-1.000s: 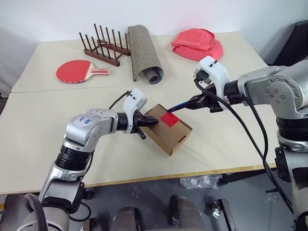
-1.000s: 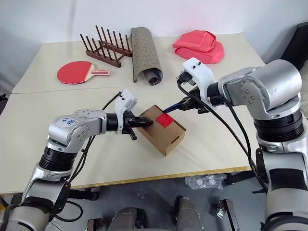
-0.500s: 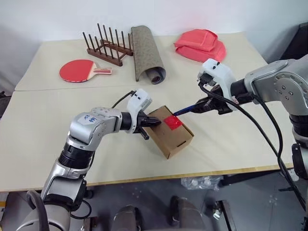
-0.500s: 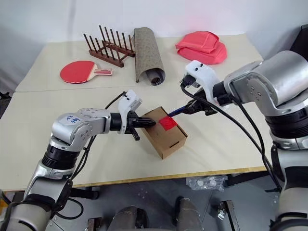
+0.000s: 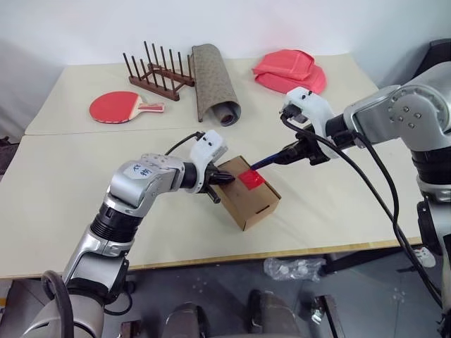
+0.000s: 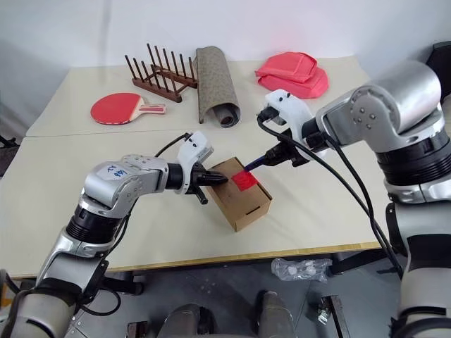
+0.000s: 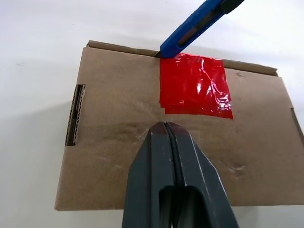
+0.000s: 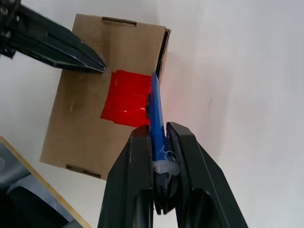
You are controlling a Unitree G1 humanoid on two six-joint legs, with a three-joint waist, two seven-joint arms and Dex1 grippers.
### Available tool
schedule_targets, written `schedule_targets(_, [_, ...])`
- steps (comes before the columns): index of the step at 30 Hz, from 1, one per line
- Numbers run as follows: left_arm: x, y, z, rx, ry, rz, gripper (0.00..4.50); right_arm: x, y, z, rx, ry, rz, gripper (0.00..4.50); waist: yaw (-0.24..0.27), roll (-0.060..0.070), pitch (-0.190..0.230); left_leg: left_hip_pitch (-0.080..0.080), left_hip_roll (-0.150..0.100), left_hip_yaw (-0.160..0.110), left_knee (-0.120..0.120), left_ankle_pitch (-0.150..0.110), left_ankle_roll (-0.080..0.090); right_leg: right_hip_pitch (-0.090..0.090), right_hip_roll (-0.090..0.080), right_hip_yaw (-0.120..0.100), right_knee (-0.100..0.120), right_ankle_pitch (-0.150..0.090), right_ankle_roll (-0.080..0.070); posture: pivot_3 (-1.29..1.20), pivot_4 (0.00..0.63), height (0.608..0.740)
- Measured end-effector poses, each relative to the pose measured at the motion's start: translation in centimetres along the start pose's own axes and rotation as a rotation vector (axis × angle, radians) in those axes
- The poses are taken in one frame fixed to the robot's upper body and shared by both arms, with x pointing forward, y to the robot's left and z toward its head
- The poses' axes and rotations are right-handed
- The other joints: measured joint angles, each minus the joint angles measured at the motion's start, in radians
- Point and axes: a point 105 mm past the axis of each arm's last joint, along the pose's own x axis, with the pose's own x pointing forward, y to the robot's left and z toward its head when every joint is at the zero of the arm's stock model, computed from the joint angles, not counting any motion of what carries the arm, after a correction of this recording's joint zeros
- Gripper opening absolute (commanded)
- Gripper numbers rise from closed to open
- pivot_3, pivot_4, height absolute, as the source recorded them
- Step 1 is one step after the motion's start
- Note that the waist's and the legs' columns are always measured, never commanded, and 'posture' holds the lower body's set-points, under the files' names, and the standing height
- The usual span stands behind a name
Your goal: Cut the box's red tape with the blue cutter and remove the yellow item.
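Up front on the beige table, closed left hand pins the box; right hand grips the blue cutter.

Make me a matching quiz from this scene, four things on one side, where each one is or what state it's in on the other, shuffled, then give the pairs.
Things:
1. cutter
2. left tool
3. paddle
4. tape

Places or states:
A. shut, tip on the box top
B. stuck on the box top, uncut
C. held in the right tool, tip at the box's edge beside the tape
D. lying on the far table beside the wooden rack

Pairs: 1-C, 2-A, 3-D, 4-B
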Motion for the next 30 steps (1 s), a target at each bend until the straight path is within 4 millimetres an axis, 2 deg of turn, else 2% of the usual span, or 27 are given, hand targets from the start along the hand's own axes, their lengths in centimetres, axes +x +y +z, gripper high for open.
schedule_targets(11, [0.5,-0.4,0.2,0.012,0.015,0.002,0.0,-0.9,0.5,-0.9,0.024,0.053,-0.021,0.16,0.008,-0.001,-0.002,-0.001,-0.001,-0.007,0.0,0.0,0.001,0.002,-0.001,-0.002,-0.003,0.0,0.0,0.0,0.15,0.74])
schedule_targets(25, [1.0,-0.6,0.2,0.01,0.014,0.007,0.0,-2.1,0.8,-4.7,0.006,0.152,-0.044,0.16,0.018,-0.004,-0.007,-0.003,0.0,-0.01,0.0,-0.001,0.002,0.002,-0.002,-0.004,-0.007,0.001,0.001,0.0,0.15,0.74])
schedule_targets(30, [1.0,-0.7,0.2,0.009,0.012,0.004,0.0,-3.6,1.2,-6.3,-0.011,0.188,-0.026,0.16,0.025,-0.004,-0.007,-0.004,0.001,-0.012,-0.001,-0.002,0.002,0.002,-0.001,-0.006,-0.01,0.001,0.001,0.0,0.15,0.74])
